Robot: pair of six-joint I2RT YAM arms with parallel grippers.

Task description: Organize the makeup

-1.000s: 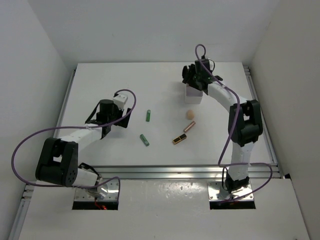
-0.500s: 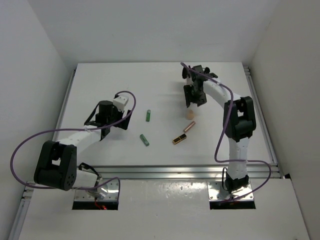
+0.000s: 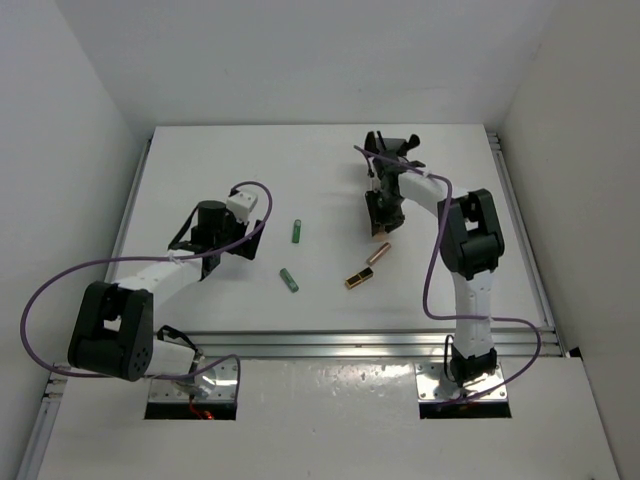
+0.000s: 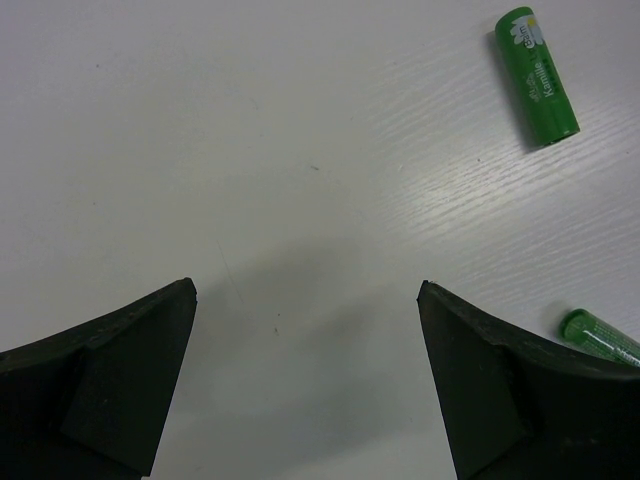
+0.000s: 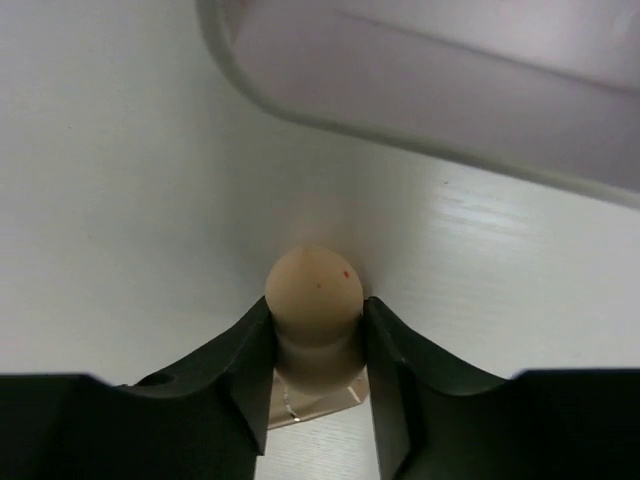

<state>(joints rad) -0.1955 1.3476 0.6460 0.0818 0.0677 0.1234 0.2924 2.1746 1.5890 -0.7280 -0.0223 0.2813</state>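
Note:
My right gripper (image 3: pixel 380 222) is down on the table, just in front of the white box. In the right wrist view it (image 5: pixel 313 325) is shut on a peach sponge (image 5: pixel 313 285), with a finger on each side. Two green tubes (image 3: pixel 297 231) (image 3: pixel 289 280) lie mid-table, and both show in the left wrist view (image 4: pixel 538 75) (image 4: pixel 600 338). A gold-black lipstick (image 3: pixel 358 278) and a rose-gold tube (image 3: pixel 378 253) lie near the right gripper. My left gripper (image 3: pixel 232 244) (image 4: pixel 305 295) is open and empty over bare table, left of the green tubes.
The rim of the white box (image 5: pixel 450 90) is close behind the sponge in the right wrist view. In the top view my right arm covers most of it. White walls enclose the table on the left, back and right.
My right gripper moved from above the box toward the near side, came down over the peach sponge and closed on it. The left arm stayed still.

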